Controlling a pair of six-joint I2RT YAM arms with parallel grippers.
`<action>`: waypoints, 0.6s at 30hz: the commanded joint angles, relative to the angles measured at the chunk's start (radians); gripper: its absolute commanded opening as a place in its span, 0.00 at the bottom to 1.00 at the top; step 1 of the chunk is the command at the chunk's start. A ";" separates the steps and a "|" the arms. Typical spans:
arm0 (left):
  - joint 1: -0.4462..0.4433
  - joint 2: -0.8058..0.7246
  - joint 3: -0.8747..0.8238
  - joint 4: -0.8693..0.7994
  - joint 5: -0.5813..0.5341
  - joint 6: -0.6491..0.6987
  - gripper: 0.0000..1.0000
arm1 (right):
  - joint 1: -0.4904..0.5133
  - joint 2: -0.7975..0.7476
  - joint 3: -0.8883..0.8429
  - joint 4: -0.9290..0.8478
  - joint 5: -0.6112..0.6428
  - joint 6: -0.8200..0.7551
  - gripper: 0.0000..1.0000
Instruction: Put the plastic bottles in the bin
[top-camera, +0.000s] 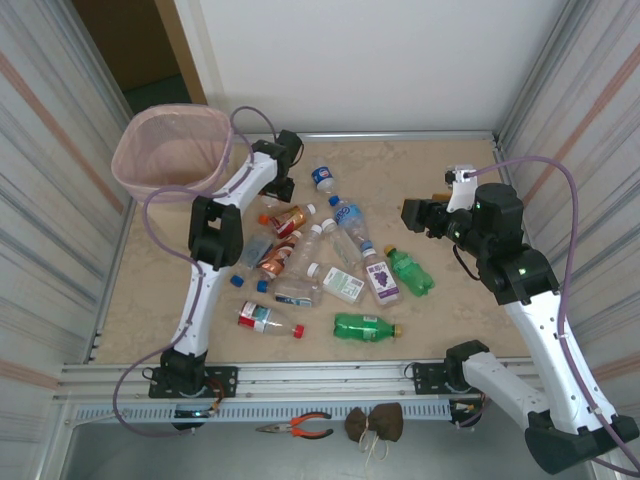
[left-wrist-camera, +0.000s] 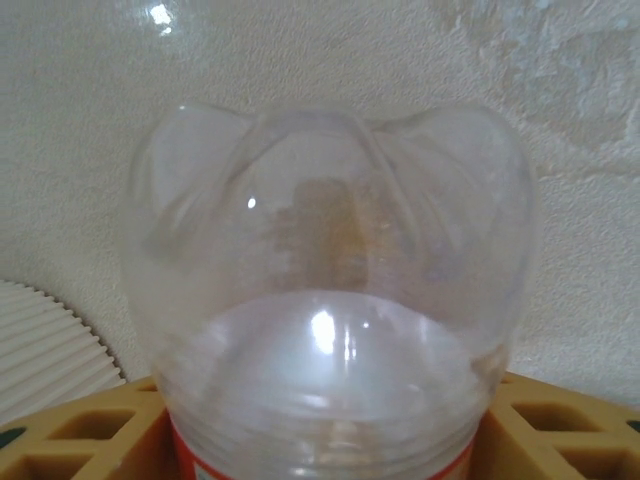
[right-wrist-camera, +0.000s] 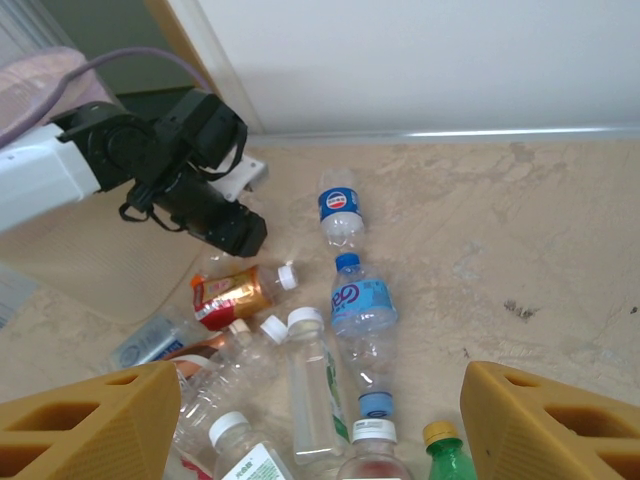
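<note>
Plastic bottles (top-camera: 345, 285) thick around left claw (top-camera: 284, 192)

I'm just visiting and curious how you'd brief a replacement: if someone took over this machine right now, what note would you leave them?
Left gripper: jaws either side of a clear bottle with a red label; unclear whether it is pinched.
Right gripper: jaws open, holding nothing.
Bottles: scattered across the table. Bin: far left corner.
Done: no bottle visible in the bin.
To do: bin this bottle, then all the others.
</note>
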 joint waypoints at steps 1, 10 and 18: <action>-0.009 -0.109 0.030 0.027 -0.025 0.029 0.61 | 0.009 -0.009 0.012 0.001 0.002 -0.014 0.73; -0.050 -0.241 0.037 0.089 -0.019 0.079 0.60 | 0.010 -0.026 0.014 -0.009 0.006 -0.013 0.73; -0.073 -0.393 0.030 0.164 0.046 0.103 0.59 | 0.009 -0.032 0.008 -0.009 0.009 -0.011 0.73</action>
